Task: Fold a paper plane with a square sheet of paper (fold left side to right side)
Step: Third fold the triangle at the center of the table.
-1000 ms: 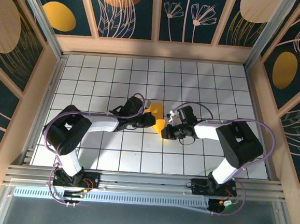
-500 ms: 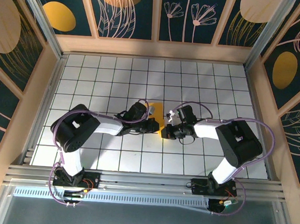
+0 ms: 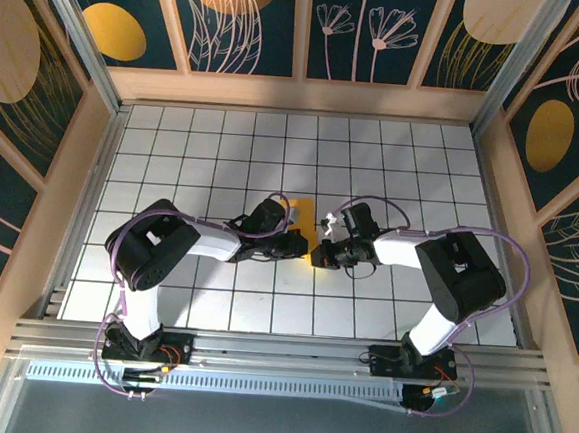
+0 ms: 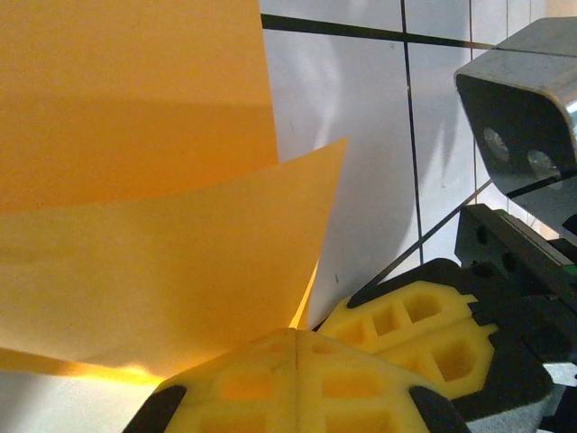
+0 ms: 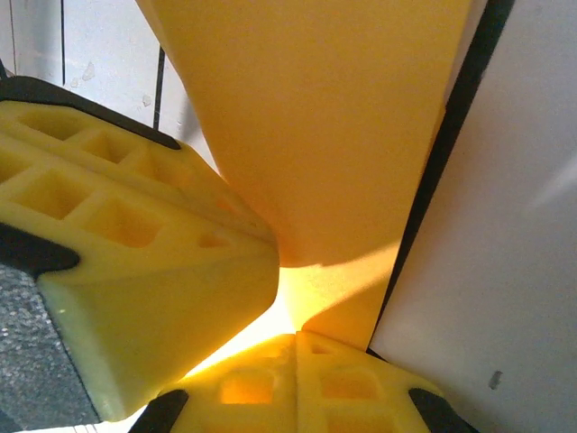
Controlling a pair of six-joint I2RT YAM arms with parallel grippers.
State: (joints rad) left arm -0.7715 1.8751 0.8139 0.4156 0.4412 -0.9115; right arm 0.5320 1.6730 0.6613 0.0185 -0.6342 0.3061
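Observation:
The square sheet of paper [image 3: 304, 216] is orange-yellow and lies partly folded at the table's middle, with both grippers covering most of it. In the left wrist view the paper [image 4: 135, 117] shows two overlapping layers, the upper flap raised. My left gripper [image 3: 305, 246] is shut and its tips [image 4: 297, 336] touch the paper's lower edge; no paper shows in the seam between the pads. My right gripper [image 3: 319, 255] is shut too, tip to tip with the left one, and its tips [image 5: 297, 338] rest on the paper [image 5: 315, 117]. No paper plane shape has formed.
The white grid-tiled table [image 3: 214, 150] is ringed by a wooden rim [image 3: 299, 95] and dark floral panels with golden ovals [image 3: 114, 30]. The right arm's fingers [image 4: 424, 334] and wrist camera [image 4: 523, 117] crowd close beside my left gripper.
The left gripper has slid right over the paper until it meets the right gripper, covering more of the sheet. The right arm has stayed put.

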